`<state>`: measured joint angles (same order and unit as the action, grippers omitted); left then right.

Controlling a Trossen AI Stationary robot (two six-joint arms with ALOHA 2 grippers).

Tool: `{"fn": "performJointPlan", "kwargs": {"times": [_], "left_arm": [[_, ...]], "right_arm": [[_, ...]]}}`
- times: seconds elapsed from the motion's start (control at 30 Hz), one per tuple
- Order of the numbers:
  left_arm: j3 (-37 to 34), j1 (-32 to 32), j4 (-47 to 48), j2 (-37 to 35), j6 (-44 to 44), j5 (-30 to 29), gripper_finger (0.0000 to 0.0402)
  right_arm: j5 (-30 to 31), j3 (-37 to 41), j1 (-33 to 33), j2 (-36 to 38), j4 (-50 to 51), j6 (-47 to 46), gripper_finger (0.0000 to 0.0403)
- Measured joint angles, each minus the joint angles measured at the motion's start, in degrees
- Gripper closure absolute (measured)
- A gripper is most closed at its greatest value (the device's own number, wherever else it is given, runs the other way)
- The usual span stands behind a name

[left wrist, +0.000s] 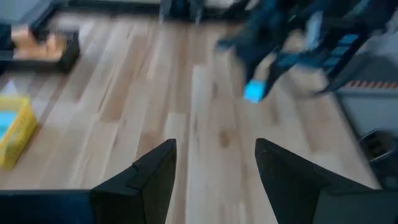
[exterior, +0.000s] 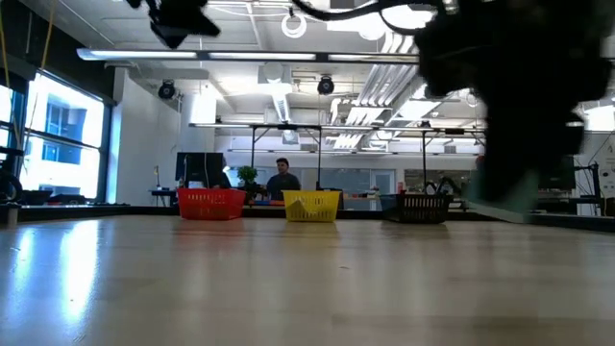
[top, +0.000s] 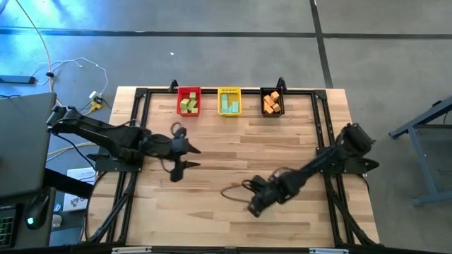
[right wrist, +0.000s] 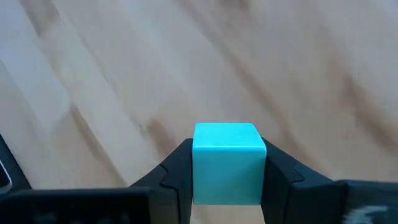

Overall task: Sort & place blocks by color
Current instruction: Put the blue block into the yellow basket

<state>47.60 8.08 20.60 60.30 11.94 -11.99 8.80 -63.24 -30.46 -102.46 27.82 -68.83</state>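
Blocks: your right gripper (right wrist: pixel 227 186) is clamped on a teal cube (right wrist: pixel 228 163), held over the bare front-middle part of the desk (top: pixel 212 212). Your left gripper (top: pixel 192 156), jaws apart and holding nothing, hangs left of centre. Other blocks lie in the red bin (top: pixel 188 101), yellow bin (top: pixel 229 101) and black bin (top: pixel 272 102) along the far edge.
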Motion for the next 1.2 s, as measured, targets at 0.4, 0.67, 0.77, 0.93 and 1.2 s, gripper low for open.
{"fn": "performJointPlan", "kwargs": {"times": [0.4,0.67,0.77,0.93,1.2], "left_arm": [[-13.0,6.1,-8.6,-17.0,3.1,-1.0,0.0197],[-22.9,7.3,-14.9,-26.6,5.9,-1.1,0.0197],[-25.8,7.5,-16.4,-29.4,5.9,-1.6,0.0197],[-29.6,7.4,-18.4,-33.3,3.6,-2.4,0.0197],[-34.9,7.4,-18.9,-38.0,2.4,-8.6,0.0197]], "right_arm": [[0.9,0.0,20.8,0.1,-21.7,34.0,0.0298],[2.9,0.0,33.7,0.1,-36.1,46.4,0.0298],[3.2,0.0,37.9,0.1,-40.4,48.3,0.0298],[4.7,0.0,44.0,0.1,-43.0,49.7,0.0298],[8.8,0.0,50.0,-2.5,-43.0,44.3,0.0298]]}}
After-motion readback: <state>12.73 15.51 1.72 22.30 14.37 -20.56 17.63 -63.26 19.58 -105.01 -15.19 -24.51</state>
